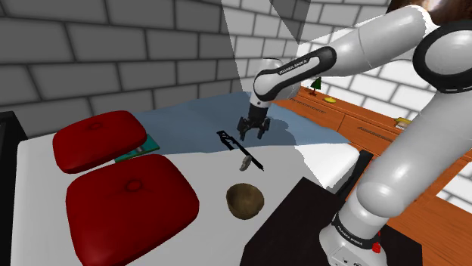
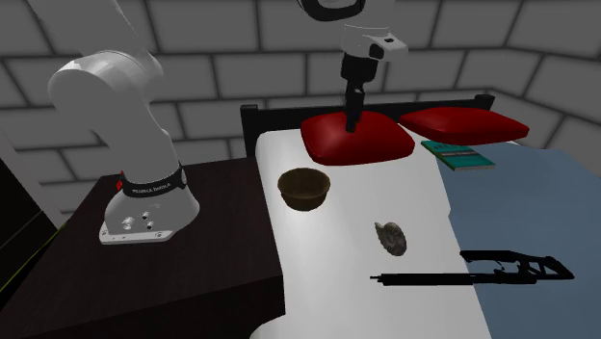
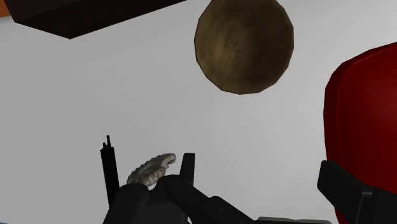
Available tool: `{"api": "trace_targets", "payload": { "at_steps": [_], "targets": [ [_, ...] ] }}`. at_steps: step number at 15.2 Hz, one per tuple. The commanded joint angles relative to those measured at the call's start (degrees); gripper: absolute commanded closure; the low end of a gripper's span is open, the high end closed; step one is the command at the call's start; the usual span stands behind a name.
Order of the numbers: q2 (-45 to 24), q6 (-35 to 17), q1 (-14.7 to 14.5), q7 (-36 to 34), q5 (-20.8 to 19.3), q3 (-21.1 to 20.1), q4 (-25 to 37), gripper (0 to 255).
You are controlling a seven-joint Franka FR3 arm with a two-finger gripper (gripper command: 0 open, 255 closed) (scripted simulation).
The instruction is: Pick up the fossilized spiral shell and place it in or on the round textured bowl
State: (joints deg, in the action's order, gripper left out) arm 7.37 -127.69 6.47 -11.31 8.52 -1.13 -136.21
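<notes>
The spiral shell (image 1: 244, 162) is small, grey and ribbed. It lies on the white bed sheet beside a long black gun-shaped object (image 1: 237, 147). The round brown bowl (image 1: 244, 200) stands on the sheet a little nearer the stand. My gripper (image 1: 253, 128) hangs open in the air over the bed, beyond the shell, with nothing between its fingers. In the wrist view the shell (image 3: 151, 172) shows just past one finger (image 3: 129, 205), and the bowl (image 3: 245, 44) lies farther ahead. From the second exterior view the shell (image 2: 391, 237) sits between the bowl (image 2: 304, 188) and the black object (image 2: 472, 270), with the gripper (image 2: 353, 120) high above.
Two red pillows (image 1: 98, 138) (image 1: 128, 200) lie at the shoulder view's left, with a teal book (image 1: 140, 153) between them. A blue blanket (image 1: 197, 121) covers the far part of the bed. A dark side table (image 1: 287, 227) carries the stand. A wooden dresser (image 1: 355, 121) stands to the right.
</notes>
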Motion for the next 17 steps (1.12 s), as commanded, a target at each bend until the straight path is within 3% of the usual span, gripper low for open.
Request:
{"api": "trace_targets", "payload": {
  "at_steps": [1, 17],
  "targets": [
    [-4.4, -2.8, 0.7, -1.4, 0.2, 0.5, 1.1, 0],
    [-37.2, -14.7, 4.8, -11.3, 5.0, 4.4, 18.1, 0]
  ]
}}
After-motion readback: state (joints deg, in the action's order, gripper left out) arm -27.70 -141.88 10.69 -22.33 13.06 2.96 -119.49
